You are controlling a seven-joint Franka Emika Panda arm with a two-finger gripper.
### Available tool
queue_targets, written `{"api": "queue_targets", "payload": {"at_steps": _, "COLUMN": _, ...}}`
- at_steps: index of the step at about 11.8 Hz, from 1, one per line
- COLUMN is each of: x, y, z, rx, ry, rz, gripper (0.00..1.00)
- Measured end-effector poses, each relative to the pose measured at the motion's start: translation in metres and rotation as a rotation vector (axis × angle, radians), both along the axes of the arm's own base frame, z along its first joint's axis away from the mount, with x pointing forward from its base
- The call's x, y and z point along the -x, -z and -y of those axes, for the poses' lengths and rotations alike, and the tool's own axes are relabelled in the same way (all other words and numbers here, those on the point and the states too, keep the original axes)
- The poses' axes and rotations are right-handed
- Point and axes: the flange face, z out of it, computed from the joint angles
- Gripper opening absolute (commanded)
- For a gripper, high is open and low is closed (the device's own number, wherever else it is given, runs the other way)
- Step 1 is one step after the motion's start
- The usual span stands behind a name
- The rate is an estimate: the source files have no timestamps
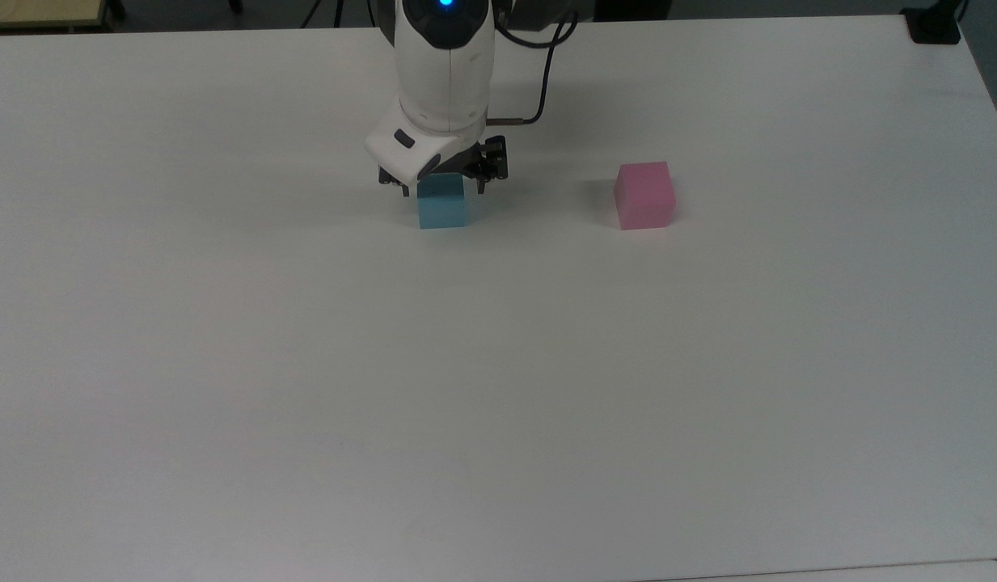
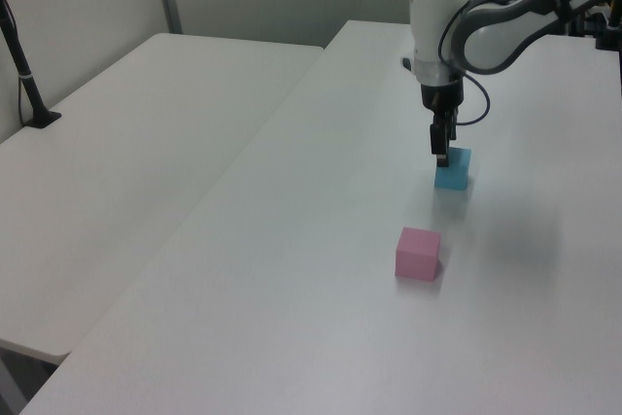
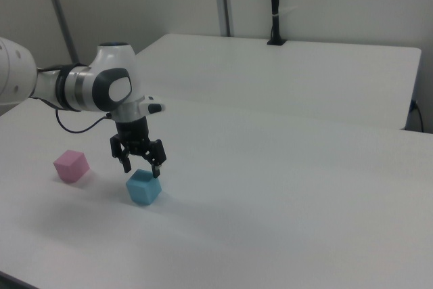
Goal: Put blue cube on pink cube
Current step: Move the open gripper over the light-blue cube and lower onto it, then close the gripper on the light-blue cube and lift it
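The blue cube rests on the white table. My gripper hangs open just above it, one finger at each side of the cube's top, not gripping it. The pink cube sits by itself, apart from the blue one: toward the top view's right, nearer the camera in the left view, toward the right view's left.
The white table spreads wide around both cubes. A second white table adjoins it, carrying a black post with a foot. A black mount sits at the top view's far right corner.
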Motion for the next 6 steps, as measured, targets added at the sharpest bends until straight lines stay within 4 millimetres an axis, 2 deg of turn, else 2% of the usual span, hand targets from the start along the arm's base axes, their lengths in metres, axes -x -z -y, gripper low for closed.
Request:
{"api": "queue_targets", "payload": {"at_steps": 2, "x": -0.001, "y": 0.018, "z": -0.002, "rx": 0.001, "ry": -0.006, "rz": -0.014, "gripper": 1.0}}
{"api": "queue_targets", "payload": {"at_steps": 3, "x": 0.0, "y": 0.023, "z": -0.003, "rx": 0.006, "ry": -0.01, "rz": -0.023, "gripper": 0.94}}
{"api": "queue_targets", "payload": {"at_steps": 4, "x": 0.003, "y": 0.027, "z": -0.002, "rx": 0.013, "ry": -0.014, "rz": -0.031, "gripper": 0.81}}
{"api": "queue_targets", "payload": {"at_steps": 6, "x": 0.005, "y": 0.03, "z": -0.001, "rx": 0.017, "ry": -0.017, "rz": -0.039, "gripper": 0.32}}
